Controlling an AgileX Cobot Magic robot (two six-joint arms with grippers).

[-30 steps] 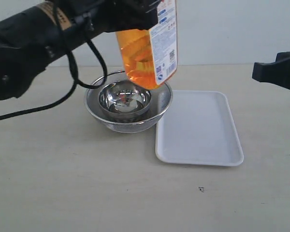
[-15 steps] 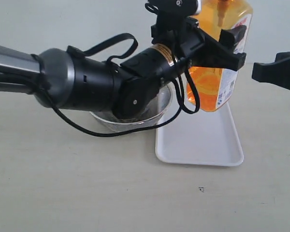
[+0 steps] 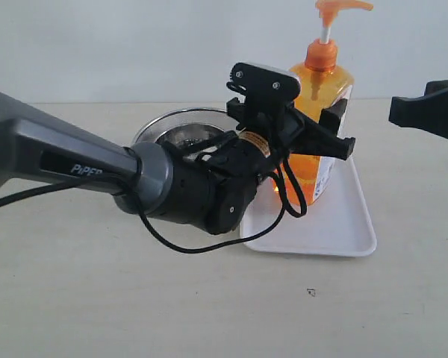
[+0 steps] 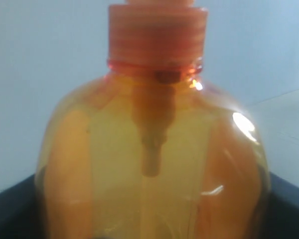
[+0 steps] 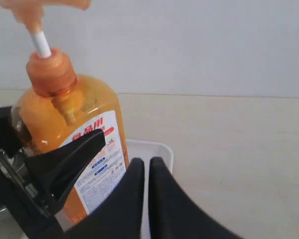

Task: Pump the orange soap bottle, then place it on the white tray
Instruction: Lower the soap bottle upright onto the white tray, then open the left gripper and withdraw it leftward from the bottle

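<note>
The left gripper (image 3: 334, 128) is clamped on the upright orange soap bottle (image 3: 322, 80), whose base seems to rest on the white tray (image 3: 345, 233). The left arm hides most of the strainer (image 3: 172, 121) just beside the tray. The right gripper (image 5: 142, 168) hangs nearby with its fingers together.

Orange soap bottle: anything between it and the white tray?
Nothing visible. The orange soap bottle is upright over the white tray, clamped by the left gripper; the steel strainer sits beside the tray.

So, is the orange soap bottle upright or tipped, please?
Upright: the orange soap bottle stands vertical, pump on top, gripped by the left gripper over the white tray.
</note>
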